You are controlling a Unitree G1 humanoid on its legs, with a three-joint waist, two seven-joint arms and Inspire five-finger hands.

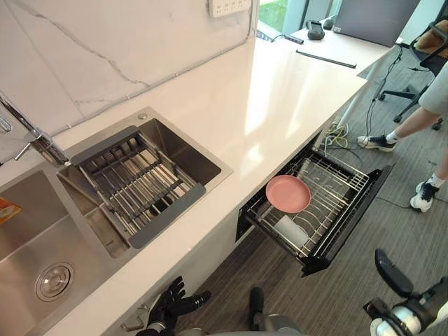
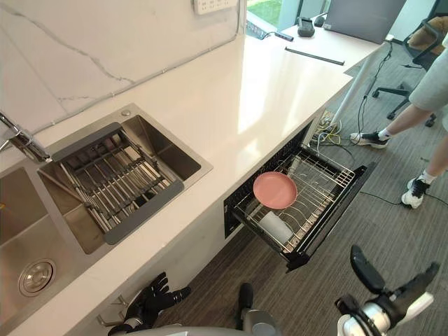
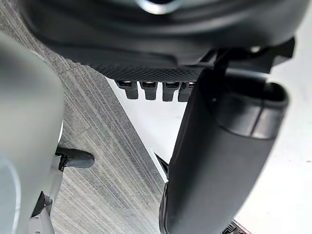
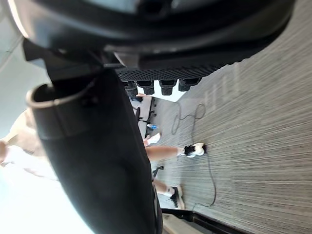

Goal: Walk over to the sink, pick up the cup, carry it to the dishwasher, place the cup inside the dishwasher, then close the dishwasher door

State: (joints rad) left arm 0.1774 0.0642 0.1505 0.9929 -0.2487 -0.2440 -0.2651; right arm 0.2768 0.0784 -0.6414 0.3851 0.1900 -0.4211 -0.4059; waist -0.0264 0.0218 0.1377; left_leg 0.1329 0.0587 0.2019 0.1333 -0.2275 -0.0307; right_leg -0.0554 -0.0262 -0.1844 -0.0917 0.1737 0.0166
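Observation:
A white cup (image 1: pixel 290 229) lies in the wire rack of the open dishwasher drawer (image 1: pixel 350 210), just in front of a pink plate (image 1: pixel 288 193) standing in the same rack. The cup (image 2: pixel 275 225) and the plate (image 2: pixel 274 190) sit below the counter's edge. My left hand (image 1: pixel 171 304) hangs low beside the cabinet front under the sink, its fingers spread and holding nothing. My right hand (image 1: pixel 402 294) is over the floor, to the right of the drawer, with thumb and fingers apart and empty. Both hands are well clear of the cup.
A steel sink (image 1: pixel 42 238) with a grey drying rack (image 1: pixel 136 182) and a tap (image 1: pixel 31 136) is at the left. The pale counter (image 1: pixel 266 91) runs toward a desk. A person's legs (image 1: pixel 413 133) and an office chair (image 1: pixel 420 63) stand at the right.

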